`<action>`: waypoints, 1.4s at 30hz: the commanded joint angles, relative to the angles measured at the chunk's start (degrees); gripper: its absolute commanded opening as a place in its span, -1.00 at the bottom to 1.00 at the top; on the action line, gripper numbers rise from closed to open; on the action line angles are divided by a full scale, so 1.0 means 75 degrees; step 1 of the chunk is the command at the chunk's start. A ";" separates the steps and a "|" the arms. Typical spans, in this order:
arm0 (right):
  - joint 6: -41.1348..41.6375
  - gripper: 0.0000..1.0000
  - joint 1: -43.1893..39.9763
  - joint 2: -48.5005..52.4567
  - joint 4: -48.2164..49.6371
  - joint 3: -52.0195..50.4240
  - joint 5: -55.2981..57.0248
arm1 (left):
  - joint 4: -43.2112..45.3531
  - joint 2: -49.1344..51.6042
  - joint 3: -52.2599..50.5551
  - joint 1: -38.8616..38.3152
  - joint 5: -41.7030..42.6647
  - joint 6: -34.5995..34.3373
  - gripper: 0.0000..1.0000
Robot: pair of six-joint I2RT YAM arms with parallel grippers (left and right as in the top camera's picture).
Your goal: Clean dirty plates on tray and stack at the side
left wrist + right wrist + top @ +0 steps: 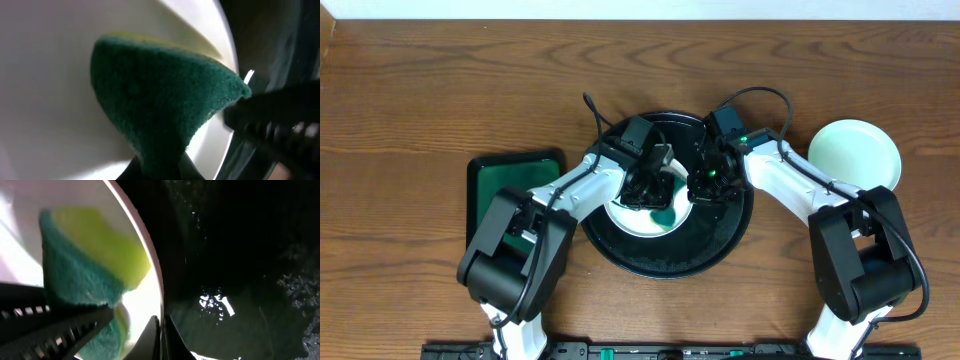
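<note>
Sponge (165,95) on plate (630,222), rim pinned

Wooden table (420,90), grain running sideways.

Far left: green tray (515,185), rectangular, dark, glossy. One corner is covered by the left arm.

Left gripper (658,178) is over the tray (720,240), which is round and black with a raised rim. Its jaws are clamped on the sponge. Overhead, the fingers hide part of the sponge. The left wrist view shows a coarse, fibrous dark-green scouring face, folded to a blunt wedge against smooth white plate. Its own fingertips are cut off at the frame bottom. The right wrist view gives the other side: soft yellow foam over teal.

Plate lies inside the tray, left of centre. The teal sponge (665,215) on its right part shows overhead too. Both grippers cover much of the dish.

Right gripper (705,188): fingers drawn to a narrow pinch on the plate's rim. This is plain in the right wrist view (161,335) and hidden overhead. Tray floor beside it is black and wet, with bright droplets (217,305). A ribbed black finger (280,125) enters the left wrist view from the right, blurred.

Far right: second plate (855,150) on the table, apart from the tray. It is white and shallow, pale and even, with its lower edge under the right arm.
</note>
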 commanded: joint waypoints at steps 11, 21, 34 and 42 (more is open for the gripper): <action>0.0082 -0.97 -0.0052 0.0058 -0.0248 -0.0009 0.0221 | -0.0507 0.0111 0.0015 0.0941 -0.2623 -0.0399 -0.86; 0.0082 -0.97 -0.0052 0.0058 -0.0259 -0.0009 0.0221 | -0.2620 0.0111 0.0015 0.1201 -0.3765 -0.0720 -0.86; 0.0082 -0.98 -0.0052 0.0058 -0.0239 -0.0009 0.0219 | -0.1915 0.0111 0.0006 -0.0323 -0.0609 0.0385 -0.86; 0.0082 -0.98 -0.0052 0.0058 -0.0277 -0.0009 0.0219 | -0.0714 0.0111 0.0006 -0.0676 -0.0149 -0.0245 -0.86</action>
